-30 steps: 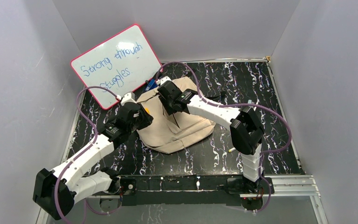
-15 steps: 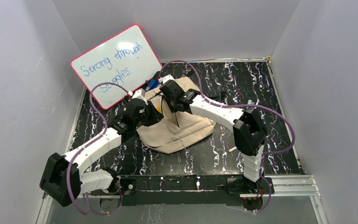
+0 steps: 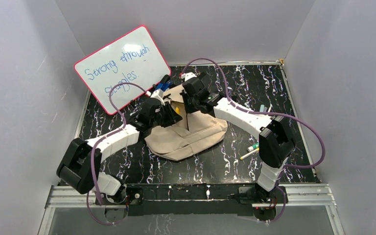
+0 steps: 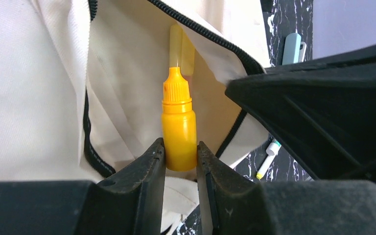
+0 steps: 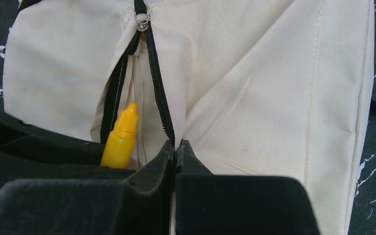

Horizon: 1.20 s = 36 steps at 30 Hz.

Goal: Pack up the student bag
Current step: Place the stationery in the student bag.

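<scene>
The beige student bag point(image 3: 196, 134) lies flat in the middle of the black marbled table. Its dark zipper point(image 5: 152, 58) is partly open. My left gripper point(image 4: 181, 159) is shut on a small yellow dropper bottle point(image 4: 178, 125) and holds it nozzle-first at the open pocket. The bottle also shows in the top view point(image 3: 176, 109) and in the right wrist view point(image 5: 120, 139). My right gripper point(image 5: 176, 147) is shut on the zipper edge of the bag, holding the opening apart, just right of the bottle.
A whiteboard point(image 3: 122, 68) with a pink frame leans against the back left wall. Blue items point(image 3: 160, 88) lie behind the bag. A marker point(image 3: 252, 147) and a pen point(image 3: 247, 155) lie on the table right of the bag; another pen point(image 4: 291, 48) lies beyond.
Both arms have moved mainly to the right. My left gripper brought the yellow bottle to the zipper opening, and my right gripper shifted back along the zipper. The markers at the right came into sight.
</scene>
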Motion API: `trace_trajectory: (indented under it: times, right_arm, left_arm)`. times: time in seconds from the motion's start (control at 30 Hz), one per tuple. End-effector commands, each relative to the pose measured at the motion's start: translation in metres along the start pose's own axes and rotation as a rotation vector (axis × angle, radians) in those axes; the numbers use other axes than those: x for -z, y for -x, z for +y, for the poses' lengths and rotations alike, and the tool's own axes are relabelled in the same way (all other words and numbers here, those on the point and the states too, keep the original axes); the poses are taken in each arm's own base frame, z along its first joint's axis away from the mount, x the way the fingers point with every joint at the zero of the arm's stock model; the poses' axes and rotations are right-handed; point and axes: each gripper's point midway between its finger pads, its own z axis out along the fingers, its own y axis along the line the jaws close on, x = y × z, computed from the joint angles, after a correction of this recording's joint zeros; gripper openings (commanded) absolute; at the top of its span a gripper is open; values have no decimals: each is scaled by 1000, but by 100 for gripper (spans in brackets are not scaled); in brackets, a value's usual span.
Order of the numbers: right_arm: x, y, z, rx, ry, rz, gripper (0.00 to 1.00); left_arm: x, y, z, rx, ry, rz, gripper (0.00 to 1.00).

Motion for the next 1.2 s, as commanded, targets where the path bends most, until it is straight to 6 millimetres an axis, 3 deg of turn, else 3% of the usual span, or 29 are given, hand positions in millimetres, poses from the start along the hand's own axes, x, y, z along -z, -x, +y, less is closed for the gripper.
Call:
trace_trajectory:
  times: [0.0, 0.3, 0.6, 0.93, 1.0, 1.17]
  right_arm:
    - [29, 47, 19, -56, 109, -156, 0]
    - [37, 51, 19, -81, 159, -179, 0]
    - [41, 52, 18, -98, 172, -189, 0]
    - [44, 51, 18, -107, 197, -194, 0]
    - [45, 51, 18, -107, 198, -195, 0]
    - [46, 51, 16, -108, 196, -195, 0]
  left_arm:
    - [-11, 17, -25, 2, -91, -25, 0]
    - [-37, 23, -32, -30, -113, -7, 0]
    - [-62, 29, -16, -32, -93, 18, 4]
    - [-80, 39, -24, -59, -145, 32, 10]
    - [-83, 43, -27, -68, -146, 36, 16]
    - [-81, 44, -24, -78, -119, 40, 42]
